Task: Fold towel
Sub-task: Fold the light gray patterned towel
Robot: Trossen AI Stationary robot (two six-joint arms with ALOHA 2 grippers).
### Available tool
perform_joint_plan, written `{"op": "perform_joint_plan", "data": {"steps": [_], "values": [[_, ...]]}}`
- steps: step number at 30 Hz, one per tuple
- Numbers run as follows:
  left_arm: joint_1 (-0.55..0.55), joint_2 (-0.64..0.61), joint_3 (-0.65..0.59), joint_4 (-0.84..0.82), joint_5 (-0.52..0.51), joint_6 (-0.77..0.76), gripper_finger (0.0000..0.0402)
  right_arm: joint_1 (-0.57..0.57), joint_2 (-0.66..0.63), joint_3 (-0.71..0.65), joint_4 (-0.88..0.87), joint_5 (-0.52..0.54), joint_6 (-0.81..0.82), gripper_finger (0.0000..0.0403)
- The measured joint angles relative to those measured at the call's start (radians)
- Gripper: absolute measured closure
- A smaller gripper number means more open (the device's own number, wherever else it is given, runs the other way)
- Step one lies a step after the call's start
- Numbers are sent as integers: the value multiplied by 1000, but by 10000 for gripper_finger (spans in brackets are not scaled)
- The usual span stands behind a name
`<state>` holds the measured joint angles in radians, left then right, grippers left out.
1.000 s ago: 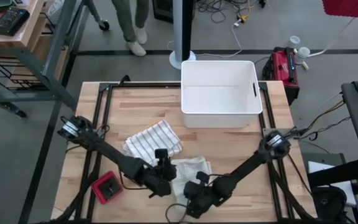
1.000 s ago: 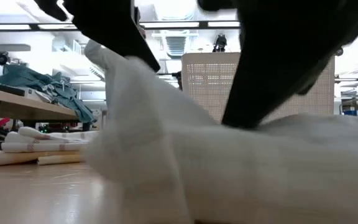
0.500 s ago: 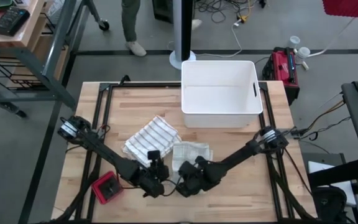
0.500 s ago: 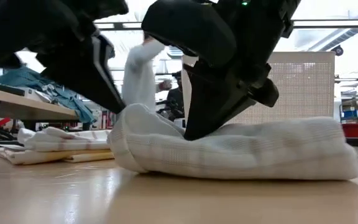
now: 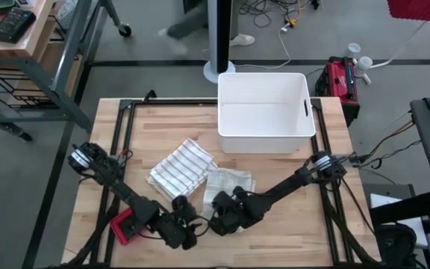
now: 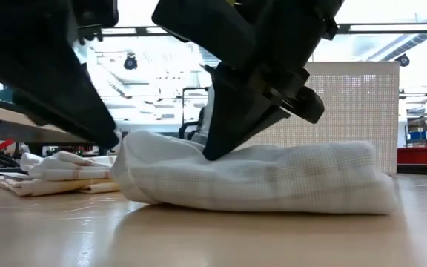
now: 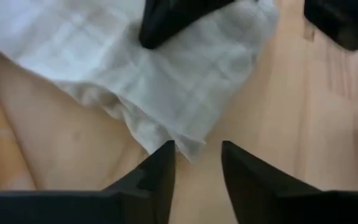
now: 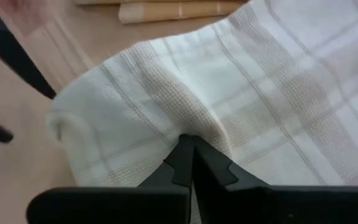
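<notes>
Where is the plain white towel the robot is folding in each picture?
High view: the white waffle-weave towel lies mid-table, between the striped towel and the right gripper.
Low view: it fills the middle, on the tabletop.
Left wrist view: across the top.
Right wrist view: it fills most of the picture.
Shared landmark: the right gripper, pressing on it.

Lab: pegboard (image 6: 347, 104), floor cables (image 5: 275, 15) (workbench (image 5: 21, 33) nearby).

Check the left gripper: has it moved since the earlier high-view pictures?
Yes. The left gripper has pulled back off the white towel, toward the table's near edge and the red box, farther from the white bin.
</notes>
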<state>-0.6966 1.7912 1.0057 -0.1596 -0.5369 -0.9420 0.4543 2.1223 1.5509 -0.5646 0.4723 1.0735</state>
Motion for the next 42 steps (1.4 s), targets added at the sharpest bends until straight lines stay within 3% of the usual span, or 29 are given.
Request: {"op": "perform_joint_plan", "data": {"steps": [10, 19, 27, 31, 35, 42], "values": [[-14, 58, -1, -1, -25, -180, 169, -5, 0, 17, 1, 29, -11, 403], [1, 151, 13, 151, -86, -273, 153, -6, 0, 17, 1, 28, -10, 403], [10, 154, 14, 31, -107, -383, 212, -1, 0, 17, -2, 29, -10, 403], [9, 154, 14, 11, -109, -379, 295, -1, 0, 17, -10, 29, -15, 403], [-5, 145, 22, 57, -102, -260, 386, 6, 0, 17, -34, 29, -31, 403], [2, 123, 104, 66, -102, -131, 386, 62, -51, 17, -89, 107, -164, 403]]}}
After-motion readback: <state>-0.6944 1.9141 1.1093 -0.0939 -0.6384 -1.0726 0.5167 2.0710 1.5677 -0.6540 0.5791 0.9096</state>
